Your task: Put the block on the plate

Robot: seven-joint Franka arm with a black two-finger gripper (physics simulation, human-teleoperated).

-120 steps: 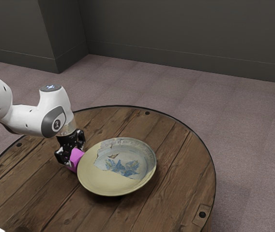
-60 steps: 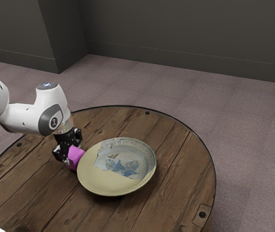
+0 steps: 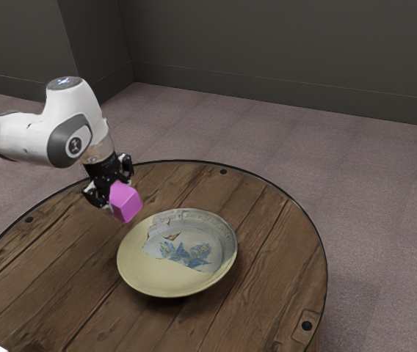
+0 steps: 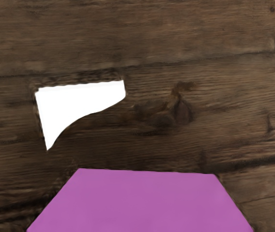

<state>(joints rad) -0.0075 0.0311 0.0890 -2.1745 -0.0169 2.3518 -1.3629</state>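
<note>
The black two-finger gripper (image 3: 114, 193) pinches the smooth, flat-faced magenta block (image 3: 126, 204) between its fingers, holding it raised above the table near the plate's rim. Next comes the round, glossy plate (image 3: 150, 275), cream with a grey-blue section of blue leaf shapes, resting on the round tabletop (image 3: 267, 271) of grained, knotted brown planks; beyond lies mottled mauve carpet (image 3: 370, 183).
</note>
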